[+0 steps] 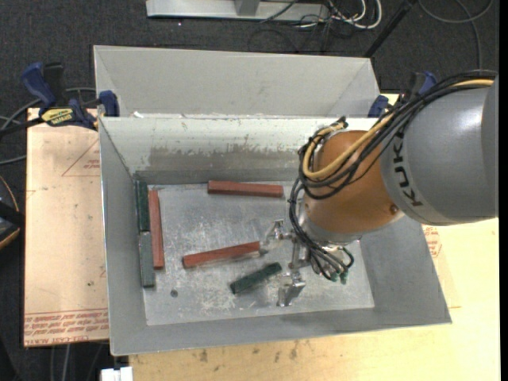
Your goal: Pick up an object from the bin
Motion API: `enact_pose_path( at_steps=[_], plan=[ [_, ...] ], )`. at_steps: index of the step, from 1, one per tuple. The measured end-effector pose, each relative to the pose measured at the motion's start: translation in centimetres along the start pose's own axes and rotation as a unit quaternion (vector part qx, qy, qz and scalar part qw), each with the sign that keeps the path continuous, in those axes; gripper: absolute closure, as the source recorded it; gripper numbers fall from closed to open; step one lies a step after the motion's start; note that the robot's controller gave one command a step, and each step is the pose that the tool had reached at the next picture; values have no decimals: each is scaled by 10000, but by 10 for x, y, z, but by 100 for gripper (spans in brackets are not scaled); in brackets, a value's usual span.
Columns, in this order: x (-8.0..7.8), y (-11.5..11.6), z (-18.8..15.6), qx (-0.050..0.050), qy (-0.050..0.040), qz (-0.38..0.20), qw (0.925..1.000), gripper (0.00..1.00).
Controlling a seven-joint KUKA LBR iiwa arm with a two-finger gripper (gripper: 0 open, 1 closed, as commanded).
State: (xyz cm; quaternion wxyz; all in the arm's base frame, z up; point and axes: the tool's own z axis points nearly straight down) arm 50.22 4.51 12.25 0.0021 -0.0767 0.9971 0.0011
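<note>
Bin [198, 296] contents, read left to right, positions taken from the pincer.

- Far left of the pincer, against the bin's left wall: two dark green blocks [141, 209], lying end to end along the wall. A wall-side red-brown bar [156, 228] lies beside them, parallel and seemingly touching.
- Left of the pincer, mid-floor: a middle red-brown bar [221, 255], slightly slanted. Its right end comes up close to the pincer's upper finger [275, 235]; can't tell if they touch.
- Up and left of the pincer, near the back wall: a far red-brown bar [246, 188], well apart from everything else.
- Just left of the pincer: a short dark green block [255, 279], slanted. Its right end points into the gap between the fingers.
- Pincer [283, 264]: released, fingers spread, low over the floor, nothing gripped. The orange wrist cover [349, 193] and cables hang above it.

Judgement: the short dark green block is the likeliest pick, being nearest the gap. It is only at the gap's mouth though, not properly inside it.

Risks from here:
- Closing now may catch only the block's tip, so it pivots or squirts out leftward.
- The upper finger could snag the middle red-brown bar's end and drag it along, or pinch both pieces together.
- The block lies flat on metal — fingers stopping high would slide over it.
</note>
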Motion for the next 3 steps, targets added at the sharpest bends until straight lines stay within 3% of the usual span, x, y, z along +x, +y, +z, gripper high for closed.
enact_pose_path(
  at_steps=[1, 2, 3],
  plan=[
    [-60, -5, 43, 10, -81, -644, 9979, 100],
    [-60, -5, 43, 10, -81, -643, 9979, 100],
    [-60, -12, -83, 5, 4, -535, 9986, 100]
  ],
)
